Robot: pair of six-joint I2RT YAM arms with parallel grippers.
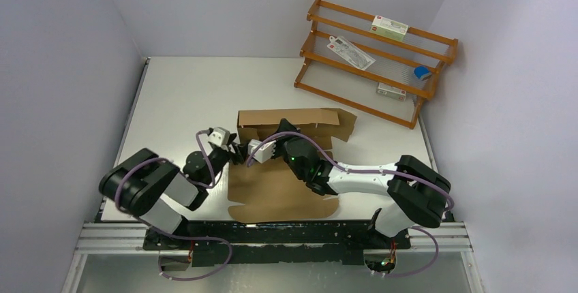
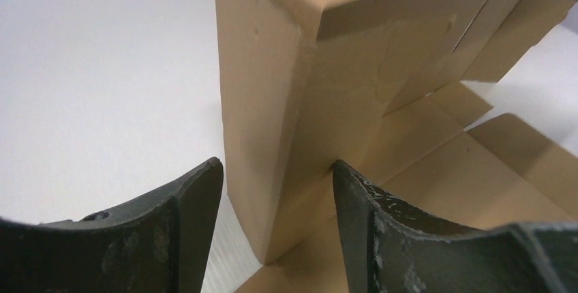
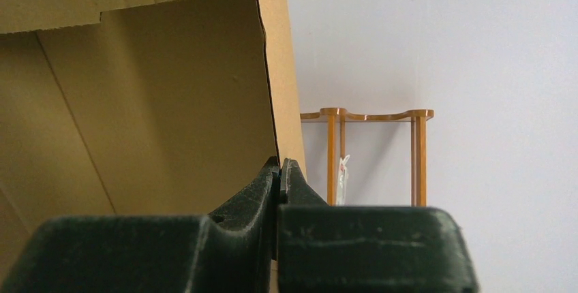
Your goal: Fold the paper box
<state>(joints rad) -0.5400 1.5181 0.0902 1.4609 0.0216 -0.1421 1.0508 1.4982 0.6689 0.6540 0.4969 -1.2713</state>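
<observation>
left fingers (image 2: 184, 238) spread astride the paper box (image 2: 272, 102) wall; right fingers (image 3: 245, 204) pressed together.

Paper box (image 2: 272, 88), ahead of left gripper (image 2: 276, 167): plain uniform brown. Left gripper: black, pale scuffs recorded. Right gripper (image 3: 280, 170): black. Table (image 2: 102, 68) beside left gripper: white. Rack (image 3: 371, 150) beyond right gripper: orange-brown wood. Wall (image 3: 477, 48) behind rack: pale lilac-grey. Right arm (image 1: 361, 177): white, black joints.

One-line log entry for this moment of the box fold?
stage: brown corrugated cardboard box part-folded, walls partly raised | left gripper: open, straddling raised corner | right gripper: shut, tips at raised panel edge
</observation>
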